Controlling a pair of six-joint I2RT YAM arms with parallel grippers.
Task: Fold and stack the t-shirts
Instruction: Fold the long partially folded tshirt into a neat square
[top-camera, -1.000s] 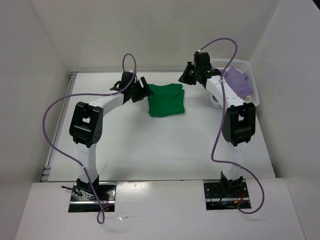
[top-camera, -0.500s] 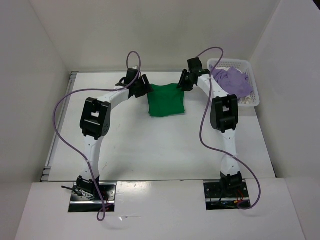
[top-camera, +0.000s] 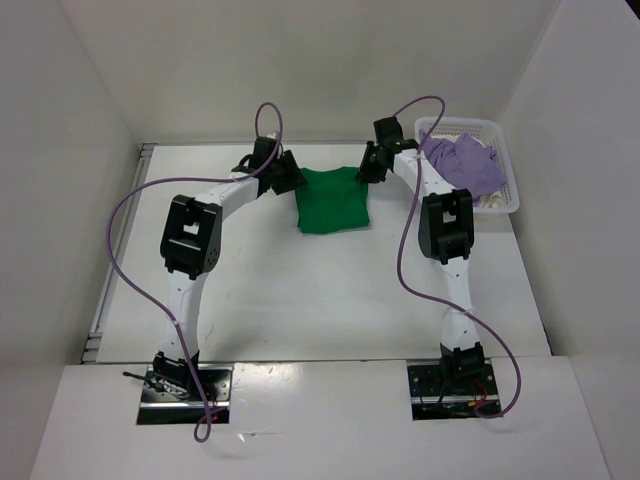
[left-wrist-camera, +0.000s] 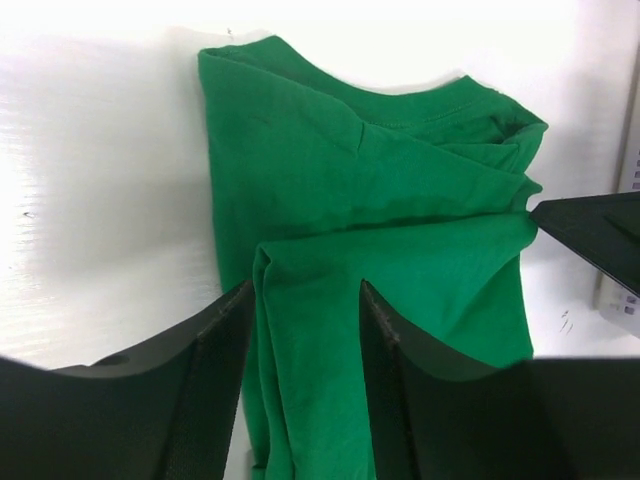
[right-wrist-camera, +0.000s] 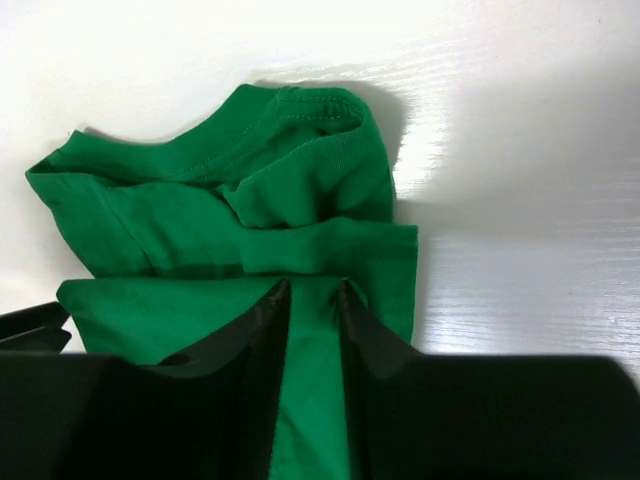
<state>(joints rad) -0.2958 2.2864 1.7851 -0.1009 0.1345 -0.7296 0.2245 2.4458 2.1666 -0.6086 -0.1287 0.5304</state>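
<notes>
The green t-shirt (top-camera: 332, 200) lies folded on the table at the back centre. My left gripper (top-camera: 290, 177) is at its left edge; in the left wrist view the gripper (left-wrist-camera: 305, 300) has its jaws closing on a bunched fold of the green t-shirt (left-wrist-camera: 380, 180). My right gripper (top-camera: 368, 165) is at the shirt's far right corner; in the right wrist view the gripper (right-wrist-camera: 312, 292) has its jaws closing on the green t-shirt (right-wrist-camera: 230, 210). The lavender t-shirt (top-camera: 465, 160) lies heaped in the white basket (top-camera: 508, 196). A bit of cream-white cloth (top-camera: 492, 200) shows under it.
The white basket stands at the back right, against the right wall. White walls enclose the table on the left, back and right. A purple cable loops above each arm.
Both grippers were already at the far edges of the green t-shirt one second ago, the right one higher up. Over the last half second they have stayed almost still there.
</notes>
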